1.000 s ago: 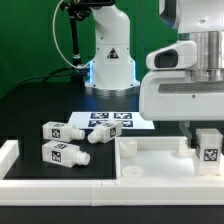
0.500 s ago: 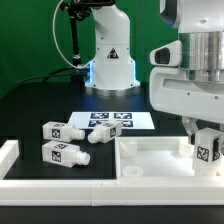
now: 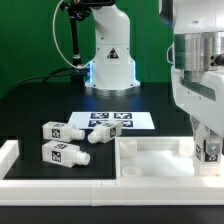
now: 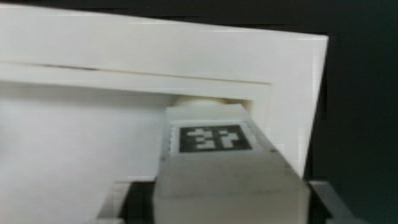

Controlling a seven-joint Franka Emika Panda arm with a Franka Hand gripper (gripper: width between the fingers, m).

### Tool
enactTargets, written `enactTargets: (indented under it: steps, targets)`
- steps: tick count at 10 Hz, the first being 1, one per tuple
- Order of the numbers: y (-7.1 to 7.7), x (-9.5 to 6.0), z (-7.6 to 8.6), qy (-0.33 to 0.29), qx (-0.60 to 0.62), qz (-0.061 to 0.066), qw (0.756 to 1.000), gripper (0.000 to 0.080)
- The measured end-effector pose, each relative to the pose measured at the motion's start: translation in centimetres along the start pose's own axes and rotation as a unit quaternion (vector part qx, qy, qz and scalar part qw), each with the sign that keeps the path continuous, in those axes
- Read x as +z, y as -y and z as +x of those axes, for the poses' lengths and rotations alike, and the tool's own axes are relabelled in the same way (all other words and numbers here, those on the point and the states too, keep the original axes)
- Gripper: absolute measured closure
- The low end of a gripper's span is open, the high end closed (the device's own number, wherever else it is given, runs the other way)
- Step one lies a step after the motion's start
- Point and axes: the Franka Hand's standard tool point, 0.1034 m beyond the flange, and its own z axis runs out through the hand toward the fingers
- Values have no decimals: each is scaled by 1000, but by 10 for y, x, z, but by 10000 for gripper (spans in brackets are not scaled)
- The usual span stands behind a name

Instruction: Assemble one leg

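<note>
My gripper (image 3: 208, 140) is shut on a leg (image 3: 209, 150), a white square block with a black-and-white tag, held upright over the near right corner of the white tray-like panel (image 3: 150, 160). In the wrist view the leg (image 4: 222, 160) fills the space between the dark fingers (image 4: 132, 200), and its round peg end (image 4: 210, 102) meets the panel (image 4: 107, 120). Three more legs lie on the table at the exterior view's left: two (image 3: 62, 131) further back, one (image 3: 62, 153) nearer the front.
The marker board (image 3: 112, 120) lies flat behind the panel. The robot's white base (image 3: 108, 50) stands at the back. A white rail (image 3: 8, 155) borders the table at the exterior view's left, and a white bar (image 3: 60, 184) runs along the front.
The gripper with the leg has turned in place, over the panel's right corner.
</note>
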Motion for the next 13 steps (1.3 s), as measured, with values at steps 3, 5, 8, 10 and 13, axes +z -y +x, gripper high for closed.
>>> enactTargets:
  steps: [3, 5, 8, 10, 13]
  targets:
    - [0, 0, 1, 24, 145, 0, 989, 512]
    - [-1, 0, 1, 23, 169, 7, 985, 512]
    - [-1, 1, 1, 22, 165, 7, 986, 366]
    - [6, -21, -8, 32, 148, 20, 988, 176]
    - [10, -42, -13, 42, 142, 31, 988, 151]
